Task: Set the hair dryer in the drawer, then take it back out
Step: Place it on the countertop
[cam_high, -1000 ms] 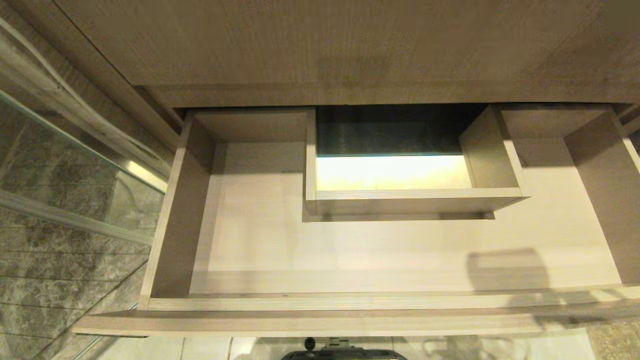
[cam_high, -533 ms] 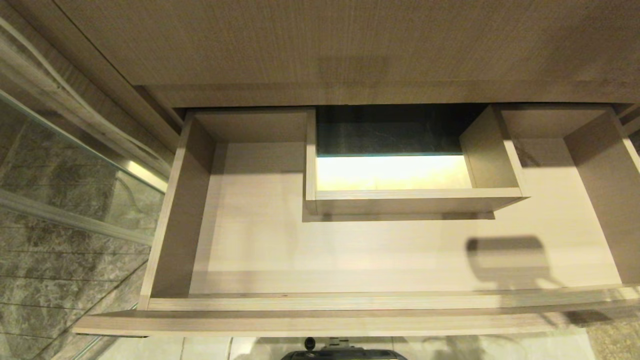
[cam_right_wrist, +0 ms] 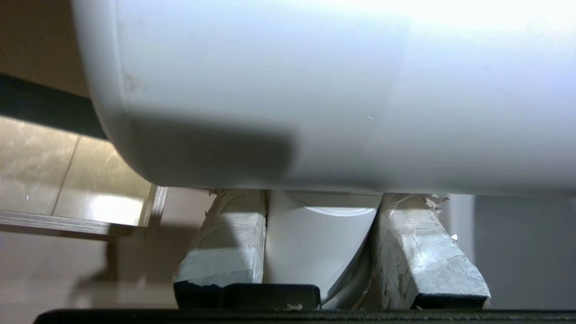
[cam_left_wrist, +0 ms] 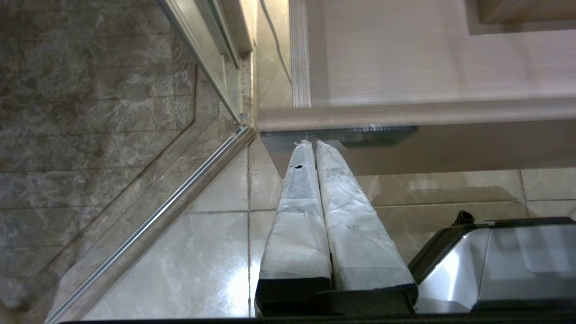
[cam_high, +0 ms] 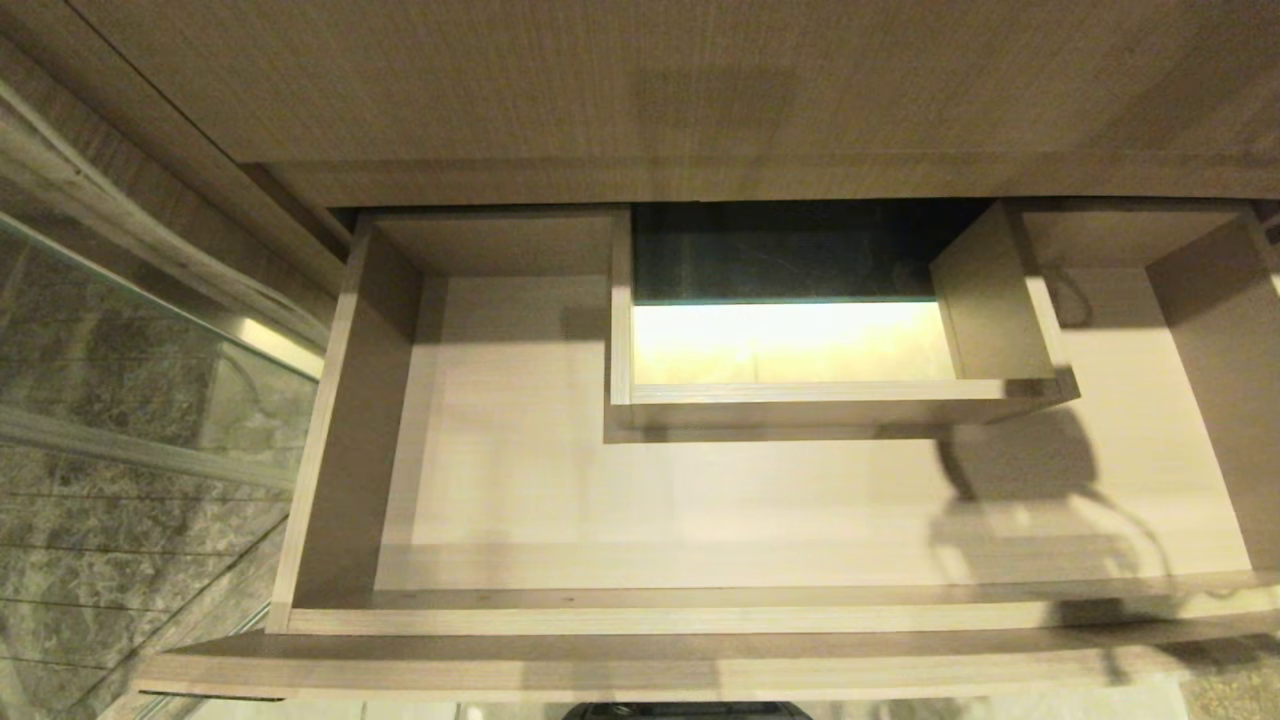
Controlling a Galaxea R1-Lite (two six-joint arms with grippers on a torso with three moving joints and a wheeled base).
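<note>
Now your right gripper (cam_right_wrist: 321, 198) clamps dryer (cam_right_wrist: 315, 90) handle; drawer (cam_high: 700, 620) open, centre frame; left gripper (cam_left_wrist: 313, 144) closed, empty.

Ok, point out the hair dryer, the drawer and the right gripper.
hair dryer (cam_right_wrist: 315, 90), right wrist view, white barrel.
drawer (cam_high: 640, 620), head view, front rim.
right gripper (cam_right_wrist: 321, 211), right wrist view, between the fingers clamping the handle.
</note>
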